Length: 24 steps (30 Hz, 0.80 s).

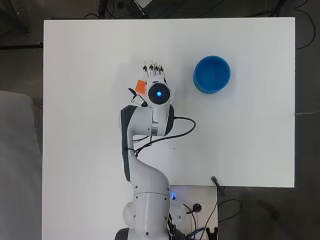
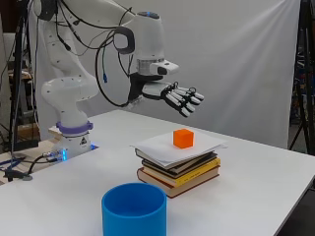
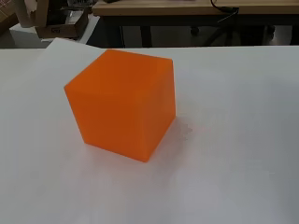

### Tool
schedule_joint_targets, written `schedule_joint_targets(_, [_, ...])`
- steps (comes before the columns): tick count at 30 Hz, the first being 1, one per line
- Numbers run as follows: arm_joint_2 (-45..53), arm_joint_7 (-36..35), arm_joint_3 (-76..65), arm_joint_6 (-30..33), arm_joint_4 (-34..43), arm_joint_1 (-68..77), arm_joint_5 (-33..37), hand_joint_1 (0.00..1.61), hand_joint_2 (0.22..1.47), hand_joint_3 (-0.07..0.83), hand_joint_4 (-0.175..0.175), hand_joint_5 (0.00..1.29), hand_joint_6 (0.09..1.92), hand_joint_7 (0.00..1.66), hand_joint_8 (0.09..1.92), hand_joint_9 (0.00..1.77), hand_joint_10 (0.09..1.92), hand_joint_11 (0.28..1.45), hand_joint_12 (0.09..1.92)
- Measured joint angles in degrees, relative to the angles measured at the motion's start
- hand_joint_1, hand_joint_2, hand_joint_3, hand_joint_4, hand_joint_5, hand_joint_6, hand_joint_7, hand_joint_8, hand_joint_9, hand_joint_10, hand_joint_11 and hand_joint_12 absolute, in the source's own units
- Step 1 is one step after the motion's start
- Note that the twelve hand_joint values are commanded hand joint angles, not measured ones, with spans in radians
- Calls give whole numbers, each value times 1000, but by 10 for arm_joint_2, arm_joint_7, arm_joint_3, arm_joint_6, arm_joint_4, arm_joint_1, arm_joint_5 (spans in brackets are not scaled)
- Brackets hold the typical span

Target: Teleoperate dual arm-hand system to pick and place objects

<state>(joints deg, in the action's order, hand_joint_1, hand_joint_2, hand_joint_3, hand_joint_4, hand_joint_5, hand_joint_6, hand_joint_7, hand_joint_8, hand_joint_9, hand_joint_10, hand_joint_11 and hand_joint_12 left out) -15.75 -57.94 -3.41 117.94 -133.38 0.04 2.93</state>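
An orange cube [image 2: 183,138] rests on a white sheet of paper [image 2: 162,150] that covers a stack of books [image 2: 179,172] near the table's middle. The hand [image 2: 179,98] hovers above the cube with its fingers stretched out and nothing in them, well clear of the cube's top. From overhead, most of the cube [image 1: 141,86] shows at the hand's left. The wrist view is filled by the cube [image 3: 122,109] on the paper. A blue bowl [image 1: 212,74] stands to the right of the hand.
The blue bowl [image 2: 134,209] sits near the table's front edge in the side view, apart from the books. Black cables [image 1: 170,132] trail from the arm over the white table [image 1: 250,140]. A wooden bench [image 3: 187,7] shows beyond the table.
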Motion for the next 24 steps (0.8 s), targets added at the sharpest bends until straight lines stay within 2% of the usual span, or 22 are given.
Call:
schedule_joint_targets(9, [15,-6,-1,62,-56,0,14,122,933,1,17,107,87,210,87,364,87,476,87])
schedule_joint_targets(17, [42,-30,3,61,-58,1,0,101,932,2,16,160,87,271,87,395,87,472,87])
schedule_joint_targets(22, [56,-41,8,58,-63,2,5,136,949,7,2,218,87,299,87,416,87,469,87])
schedule_joint_targets(24, [60,-52,7,55,-69,2,14,203,992,6,-10,305,87,445,87,560,87,520,87])
